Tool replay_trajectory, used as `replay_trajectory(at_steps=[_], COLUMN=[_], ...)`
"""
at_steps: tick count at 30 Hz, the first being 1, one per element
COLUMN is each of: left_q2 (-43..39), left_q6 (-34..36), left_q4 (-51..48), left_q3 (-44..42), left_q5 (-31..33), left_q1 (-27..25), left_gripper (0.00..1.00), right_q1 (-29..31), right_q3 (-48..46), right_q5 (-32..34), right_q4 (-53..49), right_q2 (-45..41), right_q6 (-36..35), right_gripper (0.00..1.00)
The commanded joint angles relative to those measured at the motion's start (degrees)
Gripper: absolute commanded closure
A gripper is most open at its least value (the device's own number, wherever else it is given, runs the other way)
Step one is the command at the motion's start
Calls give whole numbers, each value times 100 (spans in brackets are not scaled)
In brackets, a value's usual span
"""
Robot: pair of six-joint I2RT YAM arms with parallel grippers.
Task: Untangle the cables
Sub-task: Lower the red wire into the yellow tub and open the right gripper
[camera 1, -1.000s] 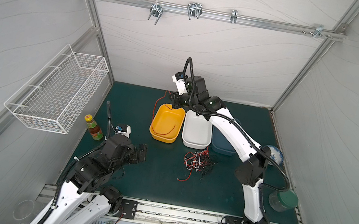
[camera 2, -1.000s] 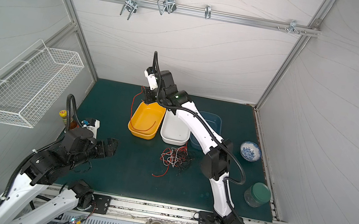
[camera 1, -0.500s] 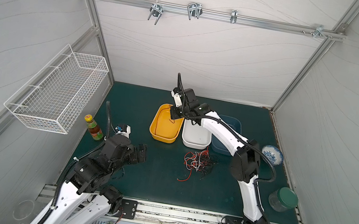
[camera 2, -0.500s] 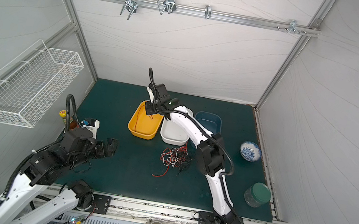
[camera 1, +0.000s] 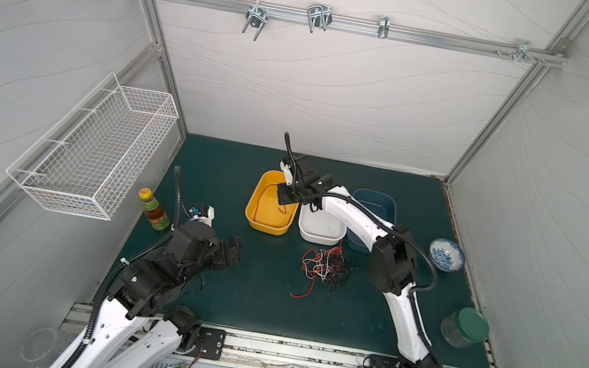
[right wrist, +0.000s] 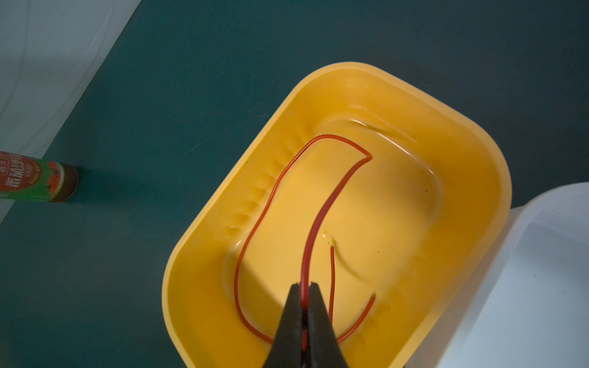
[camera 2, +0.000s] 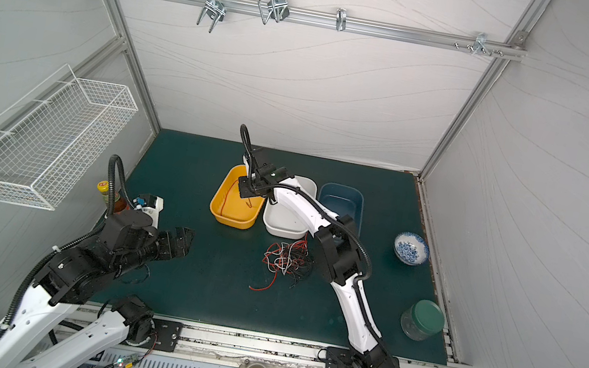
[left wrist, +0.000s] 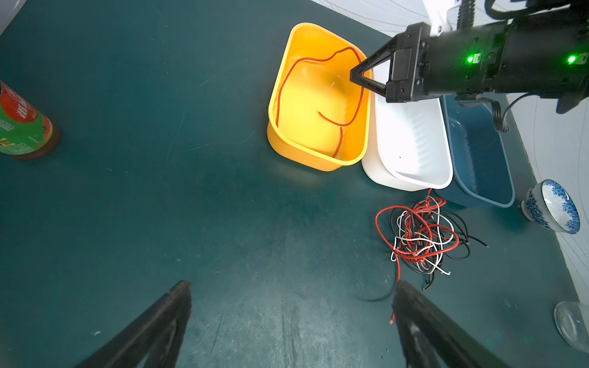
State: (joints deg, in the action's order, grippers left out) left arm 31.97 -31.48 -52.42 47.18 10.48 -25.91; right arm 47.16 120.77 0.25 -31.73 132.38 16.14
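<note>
R gripper (right wrist: 304, 285) is pinching thin red wire (right wrist: 318, 216), jaws closed on it, over yellow plastic tub (right wrist: 497, 165); wire is looping inside. L gripper (left wrist: 292, 284) is hovering wide open. Red/black/white wire tangle (left wrist: 420, 235) is lying on green mat (left wrist: 159, 191).

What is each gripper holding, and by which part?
Right gripper: shut on the red cable partway along its length, rest lying in the yellow bin. Left gripper: open, holding nothing.
</note>
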Motion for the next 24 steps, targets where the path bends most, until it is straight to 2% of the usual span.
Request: replay_trajectory(at_steps=[1,4,11,16,24], left_q2=[3,5,29,38,54], left_q6=[54,54,54,48,49], left_q4=[245,241,241,241,241], left_q3=[2,-7,-3,-9,-7], left_q5=[-2,-2,-2,-2,-3], left_q1=[20,18,17,22,22], left_gripper=[1,1,1,1,1], right_q1=[63,107,184,231,399], right_q3=[-61,-39,81,157,289], right_q5=[129,50,423,617,1191], right_q4=[-256,-311,-642,-863,-1403], right_q2=[225,253,247,139,-150], right_q6=[30,-93,-156,-162,-289], right_gripper=[100,100,79,71,47])
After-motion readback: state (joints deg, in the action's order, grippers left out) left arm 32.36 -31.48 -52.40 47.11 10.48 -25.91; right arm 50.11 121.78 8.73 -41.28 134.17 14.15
